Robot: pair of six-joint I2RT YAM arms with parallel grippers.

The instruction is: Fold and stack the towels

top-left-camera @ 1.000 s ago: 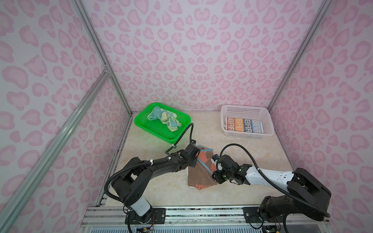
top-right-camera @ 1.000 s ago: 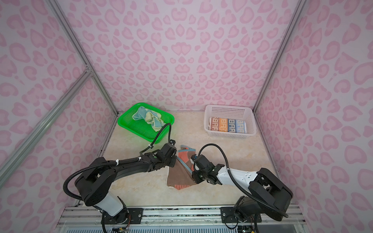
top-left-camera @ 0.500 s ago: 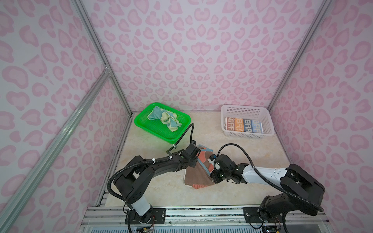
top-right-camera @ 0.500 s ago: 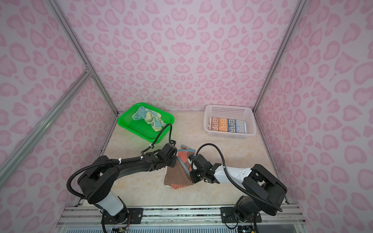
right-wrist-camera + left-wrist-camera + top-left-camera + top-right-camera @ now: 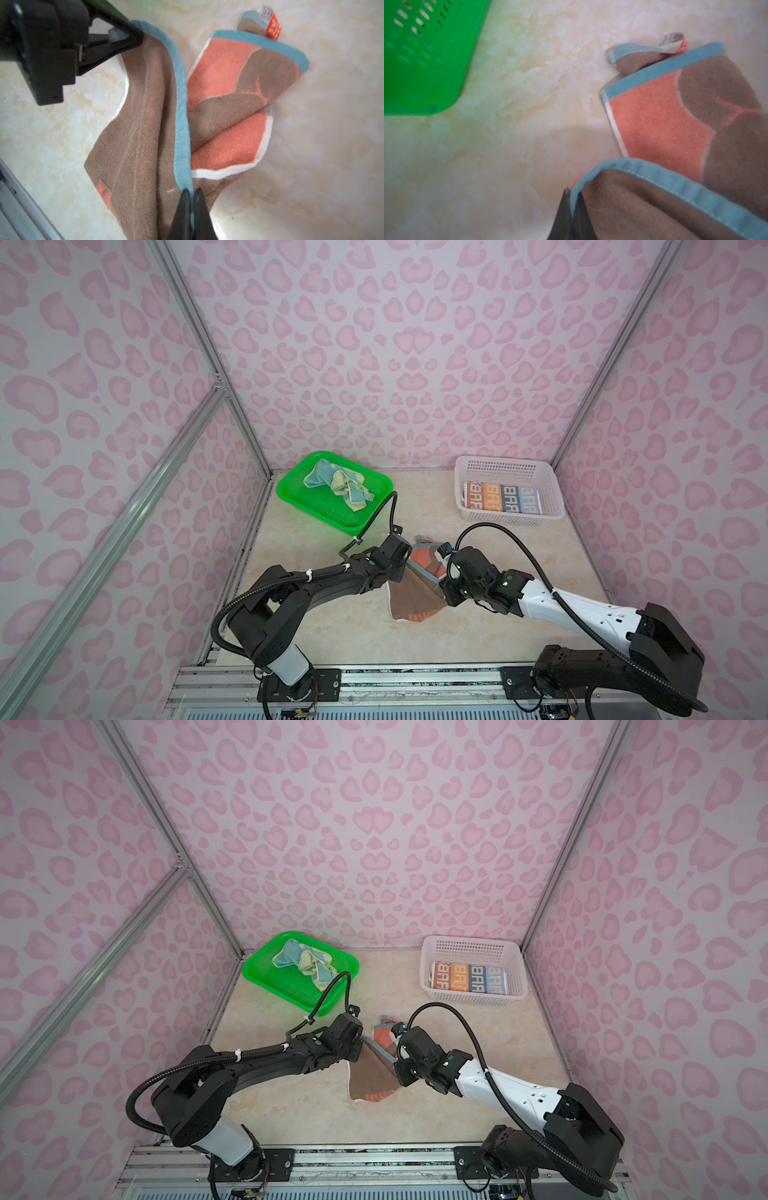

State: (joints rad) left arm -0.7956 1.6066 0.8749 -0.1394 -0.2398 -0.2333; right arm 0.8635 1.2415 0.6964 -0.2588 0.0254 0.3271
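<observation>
An orange and brown towel (image 5: 415, 593) (image 5: 370, 1077) with a teal border lies rumpled mid-table, partly lifted between both arms. My left gripper (image 5: 405, 568) (image 5: 361, 1048) (image 5: 572, 193) is shut on one stretch of the teal border. My right gripper (image 5: 444, 593) (image 5: 397, 1073) (image 5: 192, 192) is shut on the same border further along. In the right wrist view the towel (image 5: 145, 135) hangs taut from the left gripper (image 5: 135, 35) to my tips. A crumpled pale yellow and teal towel (image 5: 336, 485) (image 5: 305, 963) lies in the green basket. A folded lettered towel (image 5: 500, 497) (image 5: 469, 977) lies in the white basket.
The green basket (image 5: 328, 514) (image 5: 291, 990) (image 5: 425, 62) stands at the back left and the white basket (image 5: 507, 462) (image 5: 473, 942) at the back right. Pink patterned walls close three sides. A metal rail (image 5: 374, 676) runs along the front edge.
My right gripper has shut on the towel's teal border. The left gripper has kept its grip, and the towel has shifted only slightly.
</observation>
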